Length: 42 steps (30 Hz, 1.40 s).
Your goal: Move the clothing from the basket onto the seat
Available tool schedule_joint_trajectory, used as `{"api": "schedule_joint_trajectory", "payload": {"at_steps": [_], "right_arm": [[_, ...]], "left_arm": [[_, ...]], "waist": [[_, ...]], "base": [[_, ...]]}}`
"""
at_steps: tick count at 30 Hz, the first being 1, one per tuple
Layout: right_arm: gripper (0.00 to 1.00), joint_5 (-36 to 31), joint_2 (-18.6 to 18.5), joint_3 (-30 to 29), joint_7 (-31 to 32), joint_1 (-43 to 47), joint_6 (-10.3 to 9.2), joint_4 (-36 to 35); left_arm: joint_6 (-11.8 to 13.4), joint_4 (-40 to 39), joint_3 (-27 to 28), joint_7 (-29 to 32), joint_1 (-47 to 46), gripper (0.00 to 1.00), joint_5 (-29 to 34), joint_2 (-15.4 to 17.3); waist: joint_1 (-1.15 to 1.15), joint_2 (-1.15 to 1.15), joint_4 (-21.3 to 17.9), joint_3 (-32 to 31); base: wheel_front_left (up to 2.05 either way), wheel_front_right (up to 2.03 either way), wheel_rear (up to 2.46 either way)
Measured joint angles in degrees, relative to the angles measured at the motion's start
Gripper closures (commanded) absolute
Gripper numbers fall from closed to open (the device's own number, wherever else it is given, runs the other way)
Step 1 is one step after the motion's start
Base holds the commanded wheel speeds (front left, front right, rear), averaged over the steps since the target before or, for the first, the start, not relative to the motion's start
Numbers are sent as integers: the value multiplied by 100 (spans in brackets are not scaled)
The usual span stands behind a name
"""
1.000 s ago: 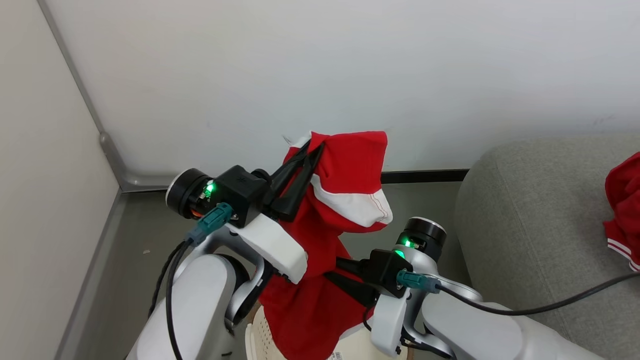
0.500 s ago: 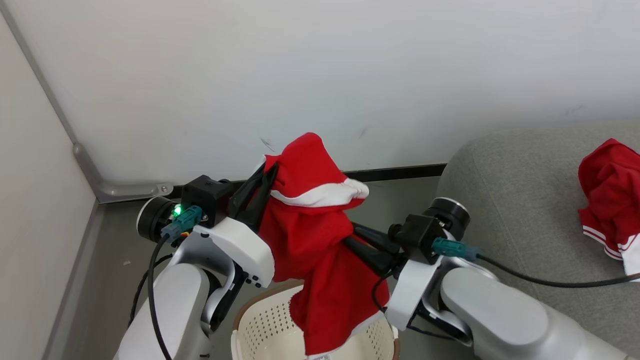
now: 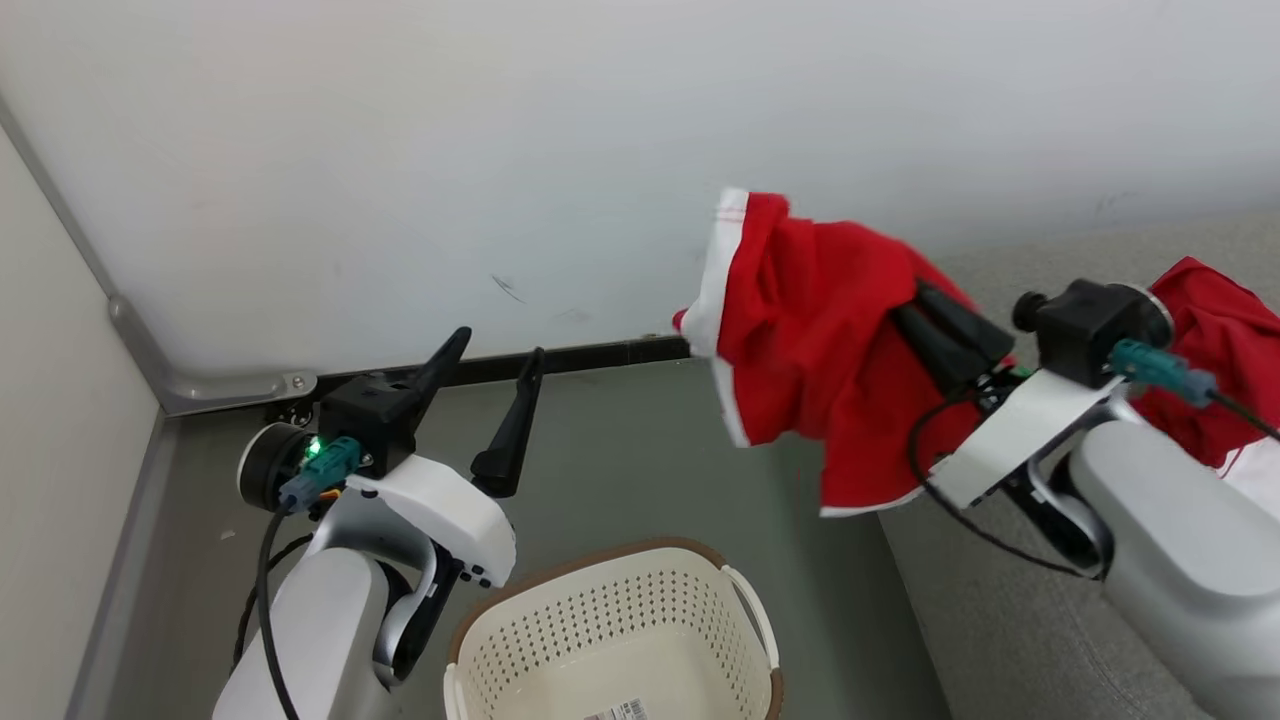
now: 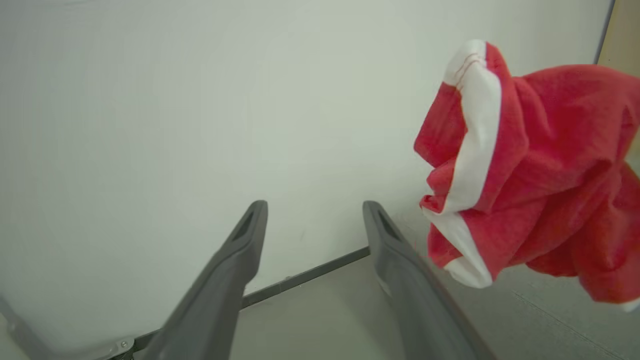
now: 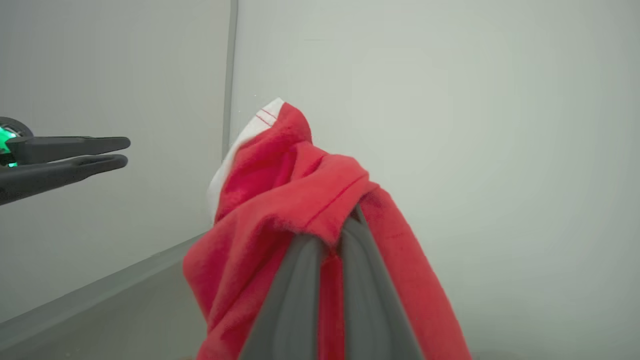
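Head view: the right gripper (image 3: 915, 300) is pinched tight on a bunched fold of one red garment (image 3: 800, 330). The garment hangs in the air just off the seat's (image 3: 960, 640) far left corner, above the floor (image 3: 620, 450) between the basket (image 3: 600, 620) and the seat. The second garment (image 3: 1215, 310) lies further right on the seat's top, partly behind the right arm. The basket has no cloth in it, only a barcode sticker on its base.

The garment looks light and quite limp — it drapes in folds and its white hem trails loose below the grip. A pinch through a thick bunch of cloth, as in the right wrist view where the fingers (image 5: 300, 280) close over a fold, should hold better than a pinch on a single hem. I judge it should be let go well in from the seat's edge, or the hanging end may drag it off.

Half a second earlier both grippers held this garment above the basket. Now the left gripper (image 3: 500, 345) has let go — its fingers (image 4: 250, 225) stand wide apart with nothing between them. The garment has swung right with the right arm, clear of the basket. The camera has turned too, so the wall's shift is no move of things.
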Motion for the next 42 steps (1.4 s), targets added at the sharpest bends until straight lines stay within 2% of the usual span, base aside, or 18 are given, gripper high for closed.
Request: {"api": "schedule_joint_trajectory", "payload": {"at_steps": [8, 15, 26, 42], "right_arm": [[100, -74, -331, -1011, -7, 471, 0, -141], [100, -215, -392, -1691, -8, 1000, -1, -334], [100, -569, -335, -2342, -8, 1910, -1, -786], [100, -1138, -158, -3200, -8, 2967, -1, -1511]], "left_arm": [[205, -214, 260, -613, 10, 0, -1, -8], [308, -292, 343, -853, 174, 0, -59, -129], [335, -291, 323, -951, 506, 0, -160, -359], [387, -354, 234, -961, 712, 0, -159, -404]], "waist": [[0, 0, -59, 24], [0, 0, -179, 16], [0, 0, -475, 4], [0, 0, -1085, 75]], "base": [[0, 0, 0], [0, 0, 0], [0, 0, 0], [0, 0, 0]]}}
